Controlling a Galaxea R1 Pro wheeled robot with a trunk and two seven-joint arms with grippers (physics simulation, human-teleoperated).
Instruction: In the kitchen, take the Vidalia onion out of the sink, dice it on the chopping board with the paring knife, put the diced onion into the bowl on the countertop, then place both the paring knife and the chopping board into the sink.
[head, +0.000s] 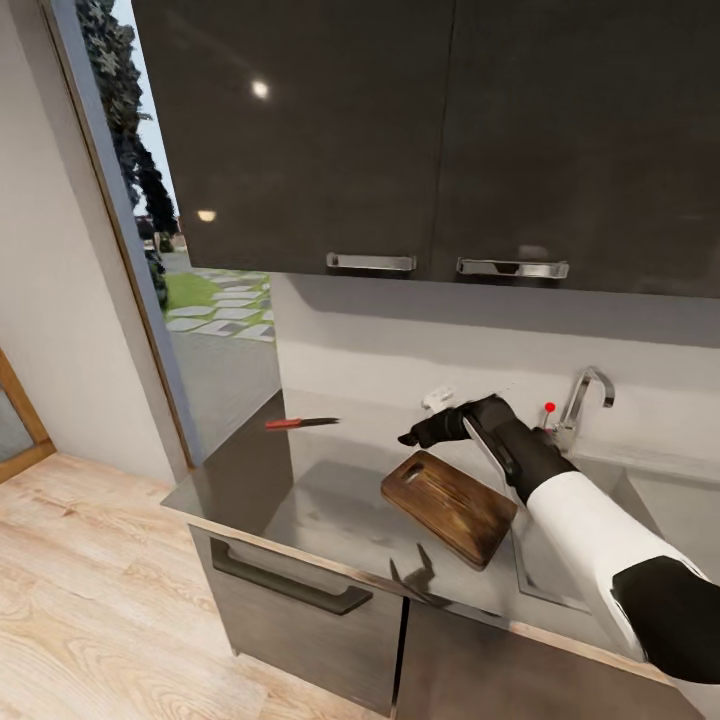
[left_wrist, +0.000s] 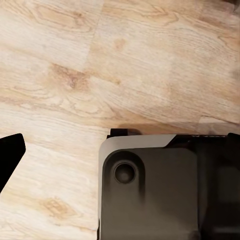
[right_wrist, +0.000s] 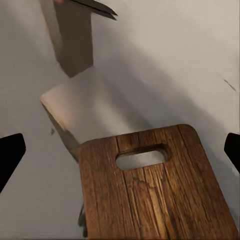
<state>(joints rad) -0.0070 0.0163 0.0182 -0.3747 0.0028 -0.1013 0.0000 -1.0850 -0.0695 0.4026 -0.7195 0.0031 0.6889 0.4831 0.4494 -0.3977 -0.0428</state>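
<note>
Chopping board: I see a brown wooden board with rounded corners and strong dark grain, lying flat on the grey tabletop; its near corner reaches over the sink's left rim. In my right wrist view the board has an oblong handle slot cut through near its end.
Paring knife: slim, dark pointed blade, reddish handle; it lies flat on the tabletop near the back wall, well apart from the board, to its left.
Sink: grey steel basin set in the tabletop, mostly behind my right arm; a curved chrome tap stands at its back with a small red knob beside it.
Right pincer: black, reaching out over the far end of the board. In the wrist view its two dark fingertips sit at the edges of the frame, spread wide, with nothing between them.
Left pincer: a single black fingertip shows over pale wood-plank floor, beside a grey moulded part of my base. I cannot tell how far it is open.
Surroundings: glossy dark wall cabinets with chrome bar handles hang above; dark cabinet fronts below; a small white object against the back wall.
In the way: my right forearm, white sleeve and black glove, covers much of the basin.
</note>
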